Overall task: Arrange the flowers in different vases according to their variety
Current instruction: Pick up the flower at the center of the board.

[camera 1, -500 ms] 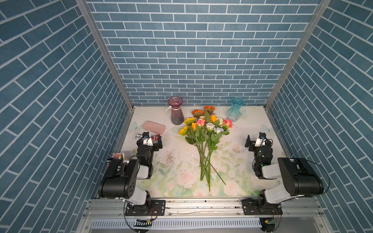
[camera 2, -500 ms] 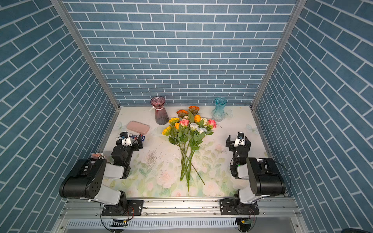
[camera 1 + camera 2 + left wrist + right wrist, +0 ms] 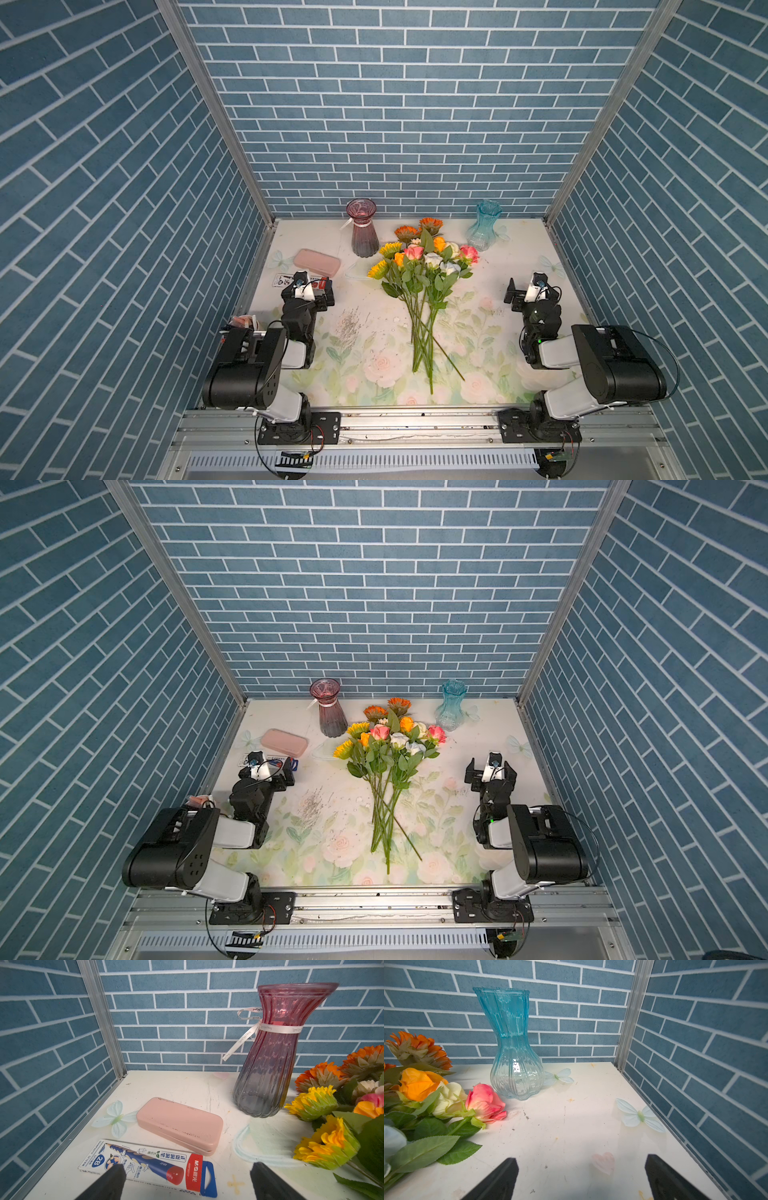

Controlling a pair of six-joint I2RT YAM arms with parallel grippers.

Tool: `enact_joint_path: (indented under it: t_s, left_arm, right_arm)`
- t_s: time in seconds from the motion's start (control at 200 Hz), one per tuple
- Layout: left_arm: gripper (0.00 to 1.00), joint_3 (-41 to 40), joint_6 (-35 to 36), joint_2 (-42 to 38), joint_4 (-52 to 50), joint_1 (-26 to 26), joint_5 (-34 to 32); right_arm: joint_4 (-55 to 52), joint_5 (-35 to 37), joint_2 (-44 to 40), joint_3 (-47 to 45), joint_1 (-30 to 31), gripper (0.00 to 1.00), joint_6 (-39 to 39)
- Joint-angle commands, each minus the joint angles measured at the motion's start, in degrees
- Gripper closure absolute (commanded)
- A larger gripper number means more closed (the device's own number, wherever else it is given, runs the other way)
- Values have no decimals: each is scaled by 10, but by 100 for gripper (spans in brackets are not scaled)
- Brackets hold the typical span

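Counter [image 3: 498, 291]: covered by a pale floral cloth, and everything here stands or lies on it.
Plum vase [image 3: 364, 232]: upright at the back, on the left arm's side, with a white ribbon tied round its neck. In the left wrist view only wall bricks and cloth show through the glass.
Aqua vase [image 3: 484, 226]: upright at the back, on the right arm's side, with a wavy rim. In the right wrist view its clear lower body shows only ribbed glass and glare.
Flowers [image 3: 424, 266]: all lie in one flat bundle mid-counter, outside both vases. The heads point to the back wall between the vases and the stems fan toward the front rail.
Flower heads: the orange sunflower-like ones are farthest back and the yellow ones are just beside the plum vase's foot. A pink rose lies just beside the aqua vase's foot; I cannot tell if it touches.
Pink case [image 3: 317, 262]: lies flat with its lid shut, near the plum vase. Its contents are hidden.
Pencil box [image 3: 145, 1165]: a printed carton lying flat just beside the pink case. Its contents are not visible.
Left tool [image 3: 188, 1165]: jaws spread wide over the pencil box, gripping nothing.
Right tool [image 3: 581, 1158]: jaws spread wide over bare cloth, gripping nothing, well apart from the aqua vase.
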Motion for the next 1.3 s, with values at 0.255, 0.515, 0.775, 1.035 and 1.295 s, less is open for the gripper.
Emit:
enact_joint_path:
  t_s: [0.255, 0.515, 0.775, 1.035, 1.295]
  left_arm:
    - [0, 6, 3, 0, -2, -1, 0]
    - [0, 274, -2, -61, -442, -21, 5]
    - [0, 415, -31, -110, -659, -191, -71]
    - [0, 344, -146, -271, -758, -292, -64]
    - [0, 274, -203, -361, -825, -292, -48]
  right_arm:
    - [15, 3, 2, -4, 1, 0, 4]
    - [-479, 65, -155, 204, 51, 17, 4]
    - [-810, 114, -150, 364, 294, 22, 121]
    - [-847, -23, -27, 453, 433, 30, 229]
    - [-856, -36, 127, 551, 452, 46, 248]
